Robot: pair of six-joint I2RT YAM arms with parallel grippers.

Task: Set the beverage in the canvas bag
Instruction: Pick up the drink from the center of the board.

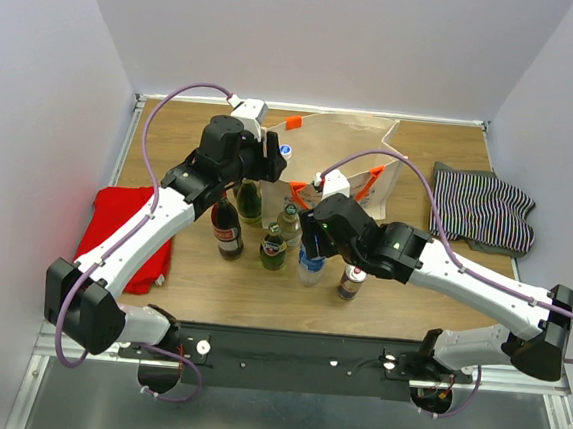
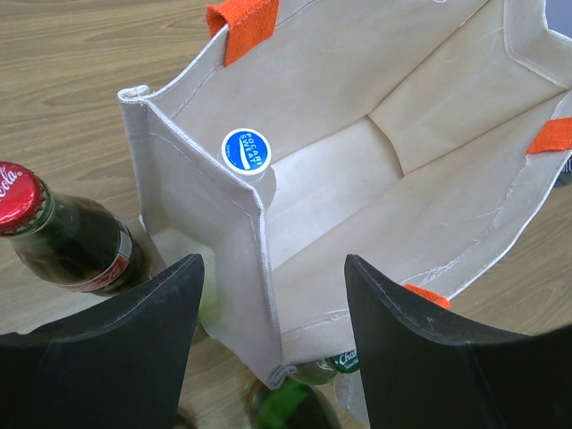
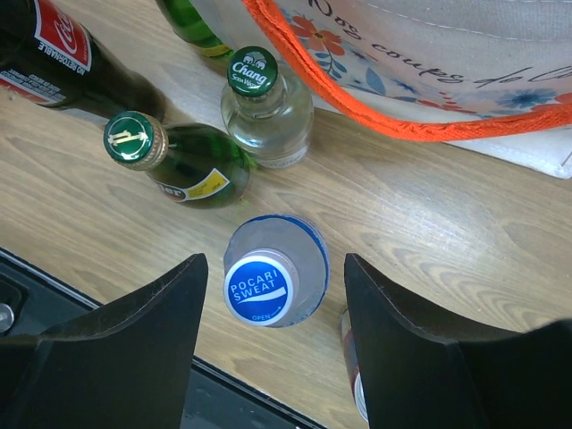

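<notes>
Right gripper gapes over one Pocari bottle; four bottles, one can nearby.

Canvas bag mouth open, roomy beside capped bottle inside; standing bottles crowd its near side.

Canvas bag: cream, boxy, with orange loop handles and floral print with script on near side. Upright, mouth open, far middle of table.

Bottle with blue Pocari Sweat cap: upright inside bag, at its left end.

Second Pocari Sweat bottle: clear, blue cap, upright on table just before bag. Seen between my right fingers, gap either side.
</notes>
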